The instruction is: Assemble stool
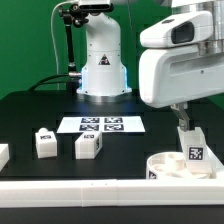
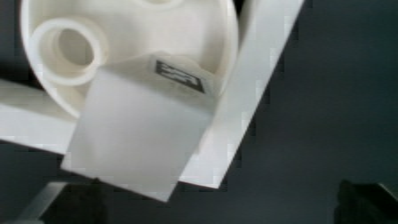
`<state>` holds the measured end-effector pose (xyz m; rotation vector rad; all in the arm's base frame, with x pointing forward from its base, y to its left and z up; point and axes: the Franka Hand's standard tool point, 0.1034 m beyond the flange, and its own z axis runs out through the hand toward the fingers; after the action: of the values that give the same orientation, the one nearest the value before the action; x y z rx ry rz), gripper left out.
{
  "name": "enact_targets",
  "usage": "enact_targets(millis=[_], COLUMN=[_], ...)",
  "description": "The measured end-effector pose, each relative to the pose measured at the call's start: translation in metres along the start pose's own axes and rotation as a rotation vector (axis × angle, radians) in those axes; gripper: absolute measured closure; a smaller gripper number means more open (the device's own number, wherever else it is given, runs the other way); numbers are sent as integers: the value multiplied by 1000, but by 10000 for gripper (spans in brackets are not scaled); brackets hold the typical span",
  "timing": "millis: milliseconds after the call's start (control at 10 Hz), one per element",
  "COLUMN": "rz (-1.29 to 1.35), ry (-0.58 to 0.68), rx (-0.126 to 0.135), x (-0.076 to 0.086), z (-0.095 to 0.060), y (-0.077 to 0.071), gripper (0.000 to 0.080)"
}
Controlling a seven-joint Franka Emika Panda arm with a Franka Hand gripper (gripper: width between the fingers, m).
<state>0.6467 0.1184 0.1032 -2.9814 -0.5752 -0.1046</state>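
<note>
The white plastic round disc seat (image 1: 165, 163) lies by the black desk's (image 1: 30, 115) front edge, near the exterior view's right corner, just beside the long white border rail (image 1: 70, 190). A white tagged block leg (image 1: 193, 147) stands upright on it. The pincer (image 1: 183, 120) hangs just above this leg, jaws apart and empty. Two more white block legs (image 1: 88, 145) sit near the marker board (image 1: 98, 124).

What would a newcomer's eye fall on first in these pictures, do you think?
The big white robot head hangs over the round seat at the exterior view's right, its fingers open above a tagged leg at the seat's edge. Two more legs stand apart on the black table, near the marker board.
</note>
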Motion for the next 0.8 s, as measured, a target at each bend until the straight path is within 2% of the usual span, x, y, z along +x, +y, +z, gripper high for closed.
enact_targets(millis=[200,300,500,800], rz=[-111,-272,-496,-669], ry=[1,19,20,6], rx=[-4,-36,-71,-81], x=[0,1,1,0], z=[0,2,4,4], y=[1,4,7,11], gripper=[151,151,151,151])
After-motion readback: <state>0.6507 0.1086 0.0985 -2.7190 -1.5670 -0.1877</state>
